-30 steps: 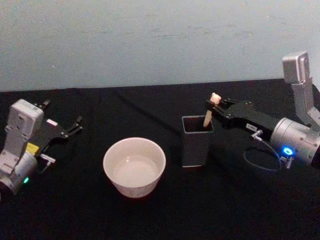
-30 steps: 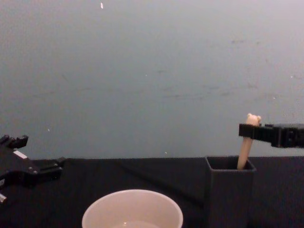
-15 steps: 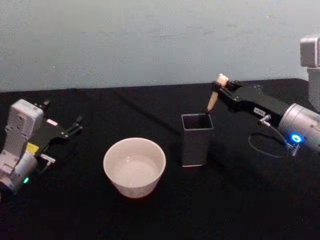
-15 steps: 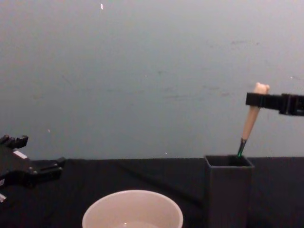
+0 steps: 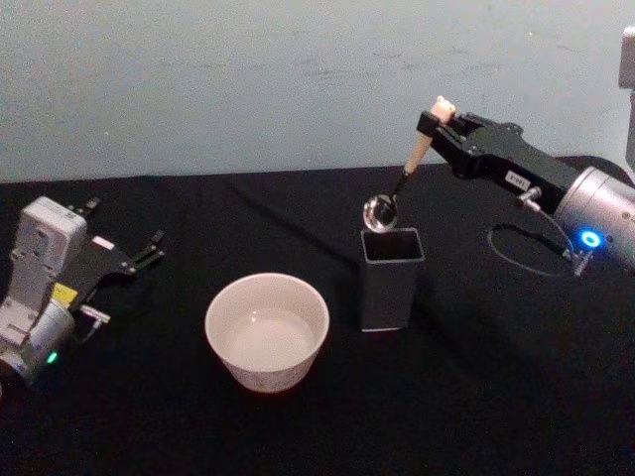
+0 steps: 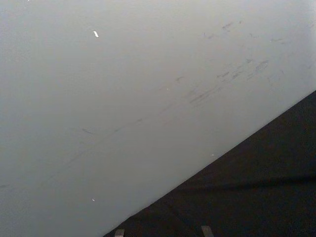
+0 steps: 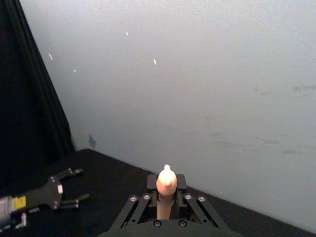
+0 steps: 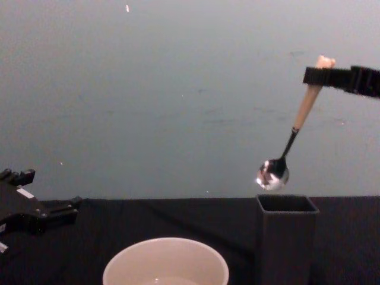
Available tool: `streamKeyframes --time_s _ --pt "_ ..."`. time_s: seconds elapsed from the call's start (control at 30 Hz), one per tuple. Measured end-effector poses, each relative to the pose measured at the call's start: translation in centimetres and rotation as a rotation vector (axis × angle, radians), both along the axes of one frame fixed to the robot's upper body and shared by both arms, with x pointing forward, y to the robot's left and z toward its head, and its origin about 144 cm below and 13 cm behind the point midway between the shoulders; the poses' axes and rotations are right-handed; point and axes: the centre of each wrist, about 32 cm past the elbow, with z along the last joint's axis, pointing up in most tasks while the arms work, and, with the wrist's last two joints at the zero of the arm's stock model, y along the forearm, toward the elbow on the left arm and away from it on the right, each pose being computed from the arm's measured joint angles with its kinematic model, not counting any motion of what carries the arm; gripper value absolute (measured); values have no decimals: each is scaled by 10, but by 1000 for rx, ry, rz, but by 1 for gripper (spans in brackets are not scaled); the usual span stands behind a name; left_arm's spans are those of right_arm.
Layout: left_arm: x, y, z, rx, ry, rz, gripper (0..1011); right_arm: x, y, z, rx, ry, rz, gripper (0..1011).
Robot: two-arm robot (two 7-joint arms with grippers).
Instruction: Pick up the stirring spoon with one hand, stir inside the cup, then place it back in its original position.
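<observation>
My right gripper (image 5: 437,123) (image 8: 320,75) is shut on the cream handle of the stirring spoon (image 5: 402,175) (image 8: 290,137), just under its bear head (image 7: 166,182). The spoon hangs tilted, its shiny bowl (image 8: 272,175) clear of the holder's rim and just above it. The dark grey square holder (image 5: 389,278) (image 8: 287,237) stands mid-table. The wide cream cup (image 5: 266,331) (image 8: 165,261) sits to its left, nearer me. My left gripper (image 5: 142,256) (image 8: 62,212) rests open at the table's left side.
A black cloth (image 5: 476,397) covers the table, and a pale blue-grey wall (image 5: 248,79) rises behind it. A thin cable (image 5: 526,260) loops below my right wrist.
My right gripper has risen, drawing the spoon up out of the holder until its bowl cleared the rim. The left arm has stayed still.
</observation>
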Motion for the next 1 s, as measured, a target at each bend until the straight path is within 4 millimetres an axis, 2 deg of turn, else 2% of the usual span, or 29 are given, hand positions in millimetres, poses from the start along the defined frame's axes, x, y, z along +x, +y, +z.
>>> streamKeyframes --time_s 0.2,0.47,0.63,1.0 --pt "0 0 0 0 0 0 1001 3 7 6 27 -15 30 212" --pt "0 0 0 0 0 0 1001 4 22 5 36 -8 97 212" --pt "0 0 0 0 0 0 1001 3 37 -3 22 10 171 212" --pt "0 0 0 0 0 0 1002 -1 54 -18 -39 38 264 212"
